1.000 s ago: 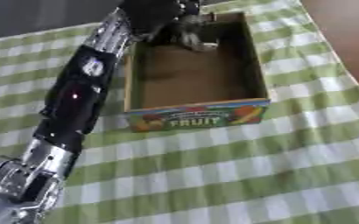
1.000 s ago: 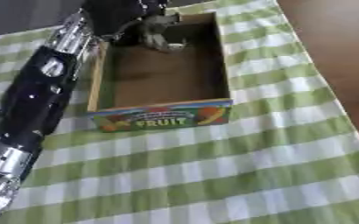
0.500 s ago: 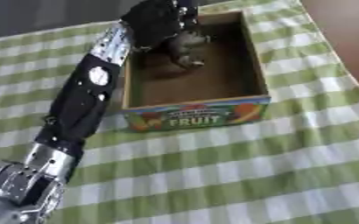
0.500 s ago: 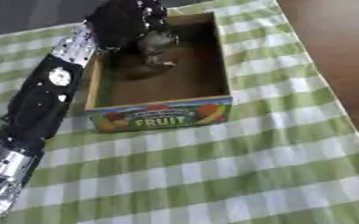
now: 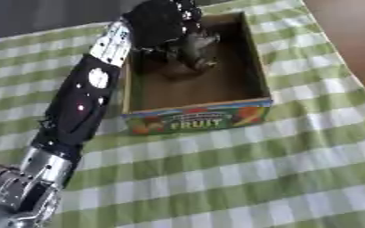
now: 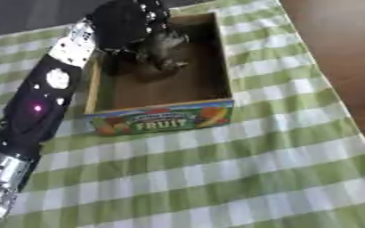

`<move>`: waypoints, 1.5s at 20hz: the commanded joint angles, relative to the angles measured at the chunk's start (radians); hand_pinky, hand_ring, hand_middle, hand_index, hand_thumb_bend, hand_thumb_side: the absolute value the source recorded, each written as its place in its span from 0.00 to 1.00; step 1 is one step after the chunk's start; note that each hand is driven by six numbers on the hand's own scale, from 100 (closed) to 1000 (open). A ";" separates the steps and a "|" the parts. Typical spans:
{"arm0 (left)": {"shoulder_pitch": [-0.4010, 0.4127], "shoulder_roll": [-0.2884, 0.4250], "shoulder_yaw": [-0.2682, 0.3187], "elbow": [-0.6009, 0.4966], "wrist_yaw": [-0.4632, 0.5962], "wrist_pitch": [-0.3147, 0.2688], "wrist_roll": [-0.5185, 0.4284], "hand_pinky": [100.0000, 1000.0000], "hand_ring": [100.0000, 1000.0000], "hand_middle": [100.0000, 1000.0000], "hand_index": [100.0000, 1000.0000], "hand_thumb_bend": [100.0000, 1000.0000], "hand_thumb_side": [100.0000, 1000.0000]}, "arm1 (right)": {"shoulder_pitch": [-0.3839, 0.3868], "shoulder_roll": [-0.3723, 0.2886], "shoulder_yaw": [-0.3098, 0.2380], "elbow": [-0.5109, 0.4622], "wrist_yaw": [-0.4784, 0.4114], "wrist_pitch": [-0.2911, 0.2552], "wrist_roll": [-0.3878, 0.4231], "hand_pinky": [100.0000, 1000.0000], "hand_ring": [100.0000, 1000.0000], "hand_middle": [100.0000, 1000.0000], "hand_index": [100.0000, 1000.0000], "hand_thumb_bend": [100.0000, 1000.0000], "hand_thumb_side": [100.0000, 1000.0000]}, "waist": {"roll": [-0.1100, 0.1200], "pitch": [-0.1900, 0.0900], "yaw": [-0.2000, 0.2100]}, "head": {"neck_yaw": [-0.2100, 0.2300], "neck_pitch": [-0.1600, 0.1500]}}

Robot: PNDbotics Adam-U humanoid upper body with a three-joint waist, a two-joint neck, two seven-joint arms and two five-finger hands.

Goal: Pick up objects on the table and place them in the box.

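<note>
The left hand point(image 5: 160, 22) reaches over the box point(image 5: 257, 75) at about 12 o'clock on the green checked bench point(image 5: 240, 178), its fingers curled around a small grey-brown thing point(image 5: 192, 49) that hangs just under it, inside the box.

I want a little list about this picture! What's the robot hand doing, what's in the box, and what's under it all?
box: open cardboard box with a colourful FRUIT label on its front wall
in the box: a small grey-brown lumpy object, too blurred to name
left hand: black left hand over the box's far end, fingers around the object
right hand: not in view
underneath: green and white checked tablecloth
beyond the cloth: brown wooden surface at the right
</note>
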 commanded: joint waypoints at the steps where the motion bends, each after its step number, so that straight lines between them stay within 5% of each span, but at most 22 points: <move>1: -0.009 0.021 -0.009 -0.048 0.005 -0.005 0.026 0.85 0.77 0.54 0.86 0.97 0.63 | -0.005 -0.007 0.001 -0.018 -0.007 0.000 0.005 0.89 0.83 0.60 0.79 0.00 0.69 | -0.013 -0.028 0.003 | -0.005 -0.008; 7: -0.004 0.032 -0.014 -0.096 0.021 0.052 0.010 0.88 0.80 0.55 0.86 1.00 0.68 | -0.001 -0.008 0.000 -0.018 -0.008 0.002 0.006 0.89 0.82 0.60 0.79 0.00 0.69 | -0.019 -0.039 0.012 | -0.011 -0.005; 17: 0.018 0.048 -0.052 -0.128 -0.073 0.116 0.134 0.90 0.81 0.55 0.86 1.00 0.47 | 0.004 -0.005 -0.001 -0.018 -0.009 0.004 0.008 0.89 0.83 0.60 0.79 0.00 0.70 | -0.023 -0.049 0.010 | -0.015 -0.007; 20: 0.027 0.044 -0.066 -0.103 -0.126 0.086 0.178 0.91 0.81 0.56 0.88 1.00 0.75 | 0.004 -0.004 0.000 -0.018 -0.009 0.004 0.008 0.89 0.83 0.60 0.79 0.00 0.69 | -0.021 -0.047 0.011 | -0.014 -0.005; 25: 0.025 0.035 -0.055 -0.067 -0.135 0.009 0.183 0.92 0.82 0.57 0.88 1.00 0.83 | 0.004 -0.002 0.000 -0.018 -0.010 0.004 0.009 0.90 0.83 0.60 0.79 0.00 0.70 | -0.018 -0.043 0.009 | -0.013 -0.003; 30: 0.029 0.035 -0.053 -0.075 -0.135 0.003 0.182 0.91 0.82 0.57 0.87 1.00 0.83 | 0.003 -0.002 0.001 -0.018 -0.011 0.003 0.010 0.90 0.83 0.60 0.79 0.00 0.70 | -0.016 -0.040 0.011 | -0.015 -0.003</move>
